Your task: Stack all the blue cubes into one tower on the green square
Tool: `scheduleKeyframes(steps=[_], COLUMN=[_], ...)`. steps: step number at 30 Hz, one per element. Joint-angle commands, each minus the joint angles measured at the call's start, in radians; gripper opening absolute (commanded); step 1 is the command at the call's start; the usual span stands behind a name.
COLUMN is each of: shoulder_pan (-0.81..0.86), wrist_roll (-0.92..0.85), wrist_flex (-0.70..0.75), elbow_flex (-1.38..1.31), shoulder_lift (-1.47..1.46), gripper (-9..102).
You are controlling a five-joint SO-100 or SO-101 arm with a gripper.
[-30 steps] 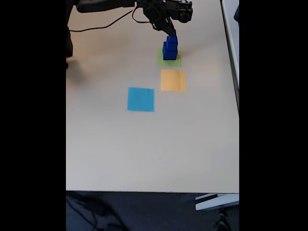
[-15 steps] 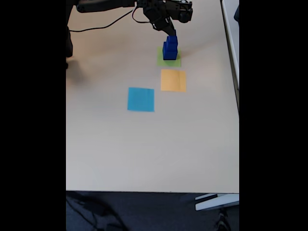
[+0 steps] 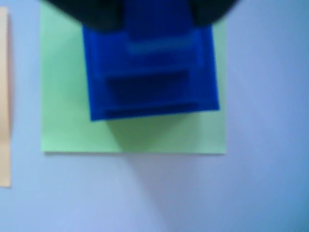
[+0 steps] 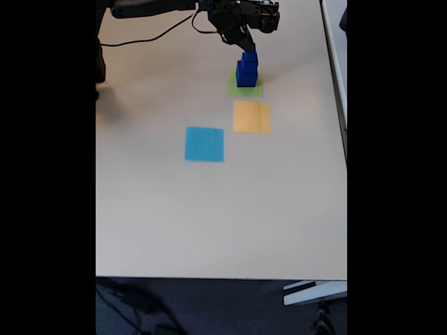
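The tower (image 4: 246, 71) of dark blue cubes stands on the green square (image 4: 255, 91) at the far side of the table. In the wrist view I look down at a slant on the tower (image 3: 149, 84); it is stepped and covers the upper middle of the green square (image 3: 145, 137). My gripper (image 4: 247, 49) is at the tower's top. In the wrist view the dark fingers (image 3: 96, 17) of the gripper (image 3: 157, 17) press against both sides of the top blue cube (image 3: 154, 24), shut on it. The cube appears to rest on the stack.
An orange square (image 4: 251, 116) lies just in front of the green one, and its edge (image 3: 4, 96) shows at the left of the wrist view. A light blue square (image 4: 204, 144) lies nearer and to the left. A black cable (image 4: 140, 40) trails at the back left.
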Motion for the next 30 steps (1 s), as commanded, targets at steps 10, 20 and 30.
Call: scheduleKeyframes(steps=[10,20,30], shoulder_pan=[0.006,0.011,0.015], wrist_roll=[0.006,0.006,-0.002], wrist_flex=[-0.026,-0.032,-0.032], elbow_flex=[-0.015,0.011,0.014], shoulder_lift=[0.029,0.041,0.044], gripper=[4,4,4])
